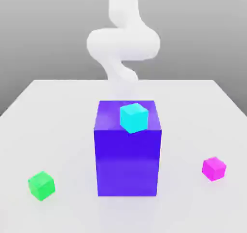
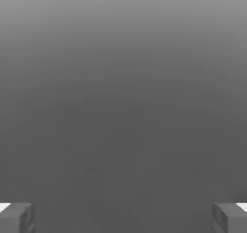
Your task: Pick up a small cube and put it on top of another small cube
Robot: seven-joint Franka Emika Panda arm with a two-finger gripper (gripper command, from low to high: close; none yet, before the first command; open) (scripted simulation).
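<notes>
On table, magenta cube, gripper spread wide

The small bright magenta-pink cube is sitting flat on the white table surface toward the exterior view's right, turned slightly corner-on, well apart from the big blue-purple block.

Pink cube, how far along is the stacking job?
Nothing looks done: the pink cube sits on the table, alone. Nothing is in hand: the hand is open and empty. Left: grasp the pink cube, lift it, and set it on another small cube.
</notes>
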